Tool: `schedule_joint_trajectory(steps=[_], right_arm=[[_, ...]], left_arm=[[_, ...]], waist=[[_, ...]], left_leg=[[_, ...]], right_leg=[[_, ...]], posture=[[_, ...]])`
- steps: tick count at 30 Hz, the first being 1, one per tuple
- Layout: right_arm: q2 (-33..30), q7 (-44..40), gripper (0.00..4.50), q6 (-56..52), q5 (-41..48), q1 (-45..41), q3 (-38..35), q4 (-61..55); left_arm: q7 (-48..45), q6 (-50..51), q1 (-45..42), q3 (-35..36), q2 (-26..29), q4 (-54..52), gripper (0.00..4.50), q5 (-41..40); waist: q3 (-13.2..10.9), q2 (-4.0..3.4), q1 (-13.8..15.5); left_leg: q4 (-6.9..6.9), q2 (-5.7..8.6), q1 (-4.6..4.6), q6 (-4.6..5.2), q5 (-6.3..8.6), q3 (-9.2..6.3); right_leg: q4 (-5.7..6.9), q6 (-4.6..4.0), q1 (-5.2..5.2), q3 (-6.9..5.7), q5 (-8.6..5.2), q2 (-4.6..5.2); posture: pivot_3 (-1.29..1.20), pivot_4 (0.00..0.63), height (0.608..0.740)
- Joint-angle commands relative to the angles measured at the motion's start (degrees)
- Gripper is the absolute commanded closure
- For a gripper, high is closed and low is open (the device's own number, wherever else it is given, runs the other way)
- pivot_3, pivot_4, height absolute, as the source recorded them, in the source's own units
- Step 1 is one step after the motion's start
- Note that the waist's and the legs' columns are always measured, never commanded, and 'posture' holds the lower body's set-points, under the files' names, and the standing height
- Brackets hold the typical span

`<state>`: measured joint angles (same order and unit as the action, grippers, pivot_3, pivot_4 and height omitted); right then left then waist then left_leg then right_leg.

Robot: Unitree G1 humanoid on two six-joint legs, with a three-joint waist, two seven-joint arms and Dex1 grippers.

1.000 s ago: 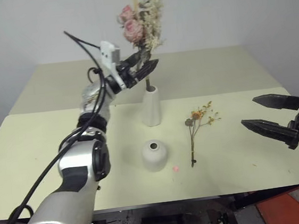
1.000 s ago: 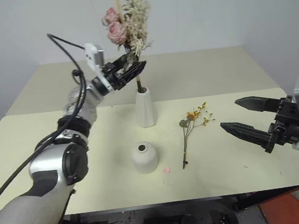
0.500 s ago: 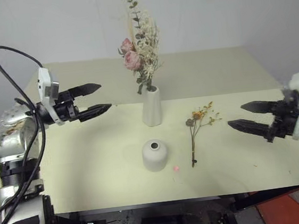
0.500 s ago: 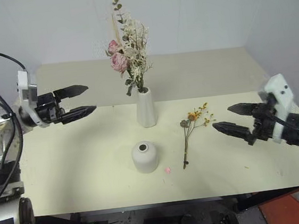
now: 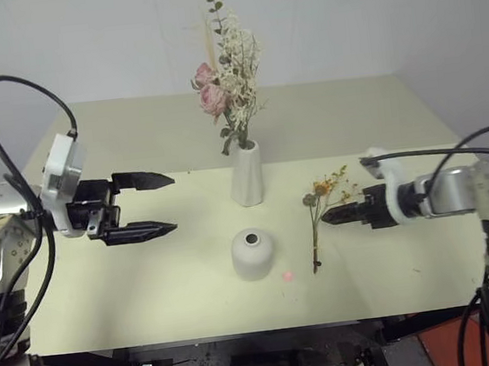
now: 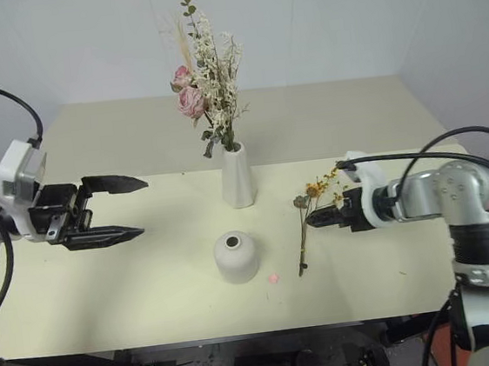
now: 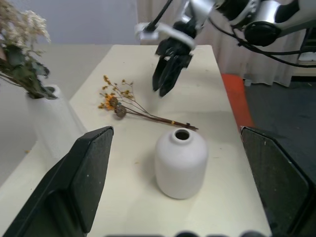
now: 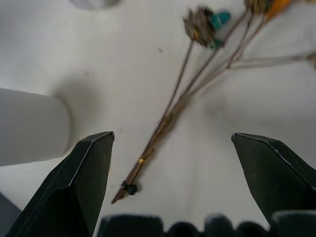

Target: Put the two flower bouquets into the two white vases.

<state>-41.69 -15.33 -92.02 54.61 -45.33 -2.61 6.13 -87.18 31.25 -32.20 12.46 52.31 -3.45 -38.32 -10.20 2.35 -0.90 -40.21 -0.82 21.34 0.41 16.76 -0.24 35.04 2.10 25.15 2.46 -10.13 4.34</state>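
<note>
Pink bunch (image 5: 229, 71) is sitting in the tall vase (image 5: 246, 174); right gripper (image 5: 340, 216), wide open mid-frame, is lining up on the thin bouquet (image 5: 321, 205), needing stem straddled.

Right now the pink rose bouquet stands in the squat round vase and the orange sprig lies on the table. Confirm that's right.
Not quite: the pink rose bouquet stands in the tall slim vase, as the left eye view shows. The squat round vase is empty. The orange sprig does lie on the table.

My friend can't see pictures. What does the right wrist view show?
The thin bouquet lies on the table between the open right gripper's two black fingers, not touched. The squat vase stands beside it.
</note>
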Motion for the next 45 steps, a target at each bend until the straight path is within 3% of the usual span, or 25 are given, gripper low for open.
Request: schedule_joint_trajectory(steps=[1, 11, 14, 25, 31, 38, 41, 45], right_arm=[[1.5, 2.1, 0.00, -0.5, 1.8, -3.8, 0.5, 4.7], [6.7, 3.5, 0.00, -0.5, 5.3, -5.4, 5.9, 9.1], [9.0, 3.9, 0.55, -0.5, 3.9, -5.5, 6.1, 9.7], [16.4, 4.3, 4.36, 0.0, -7.6, -8.4, 1.3, 16.6], [17.5, 4.0, 4.44, 1.0, -11.3, -8.2, -5.1, 14.9], [12.9, 2.9, 4.44, 4.7, -11.1, -2.5, -15.8, -5.0], [9.7, -3.4, 4.44, 19.5, -12.1, 6.4, -16.3, -20.8], [7.9, -11.4, 4.44, 29.2, -10.4, 11.3, -15.8, -29.4]], left_arm=[[0.2, -0.4, 0.9, 1.4, 1.5, -2.5, 0.02, -1.4], [1.8, -0.1, 3.6, 2.3, 3.0, -4.9, 0.02, -3.1], [2.3, -0.2, 3.7, 2.1, 3.1, -5.1, 0.00, -3.4], [3.4, -0.6, 4.2, 2.0, 3.0, -5.8, 0.00, -3.6], [4.0, -0.7, 4.2, 1.8, 2.7, -5.9, 0.00, -3.6], [3.5, -2.2, 1.9, 0.0, 0.8, -3.3, 0.00, -3.1], [3.2, -2.6, 0.3, -1.3, -0.4, -1.7, 0.00, -2.8], [2.5, -2.1, -1.5, -2.7, -1.6, 0.3, 0.00, -2.8]], waist=[[0.0, 0.00, -0.2], [0.0, -0.01, -0.9], [0.0, -0.01, -1.4], [0.0, -0.02, -1.7], [0.0, -0.03, -1.6], [0.0, -0.05, -1.3], [0.0, -0.04, -1.1], [0.0, -0.04, -1.9]], left_leg=[[0.00, 0.00, 0.00, 0.00, 0.00, 0.01], [0.02, -0.01, -0.01, 0.00, 0.00, 0.00], [0.03, -0.02, -0.02, 0.00, 0.00, -0.01], [0.07, -0.02, -0.02, 0.00, 0.00, -0.01], [0.07, -0.01, -0.03, 0.00, 0.00, -0.01], [0.24, -0.01, 0.07, 0.00, 0.00, -0.05], [0.36, -0.01, 0.10, 0.01, 0.01, -0.12], [0.35, 0.00, 0.09, 0.04, 0.02, -0.03]], right_leg=[[0.00, 0.00, 0.01, 0.01, 0.00, 0.00], [0.01, 0.00, 0.03, 0.00, 0.00, -0.01], [0.01, 0.00, 0.02, 0.00, 0.00, -0.02], [0.03, 0.00, 0.04, 0.00, 0.00, -0.03], [0.03, 0.00, 0.04, 0.00, 0.00, -0.02], [0.06, 0.01, 0.08, -0.06, 0.01, 0.00], [-0.04, 0.02, 0.08, -0.14, 0.00, 0.00], [-0.01, 0.05, 0.10, -0.04, -0.01, 0.01]], posture=[[0.00, 0.150, 0.740], [0.00, 0.150, 0.740], [0.00, 0.150, 0.740], [0.00, 0.150, 0.740], [0.00, 0.150, 0.740], [0.00, 0.150, 0.740], [0.00, 0.150, 0.740], [0.00, 0.150, 0.740]])
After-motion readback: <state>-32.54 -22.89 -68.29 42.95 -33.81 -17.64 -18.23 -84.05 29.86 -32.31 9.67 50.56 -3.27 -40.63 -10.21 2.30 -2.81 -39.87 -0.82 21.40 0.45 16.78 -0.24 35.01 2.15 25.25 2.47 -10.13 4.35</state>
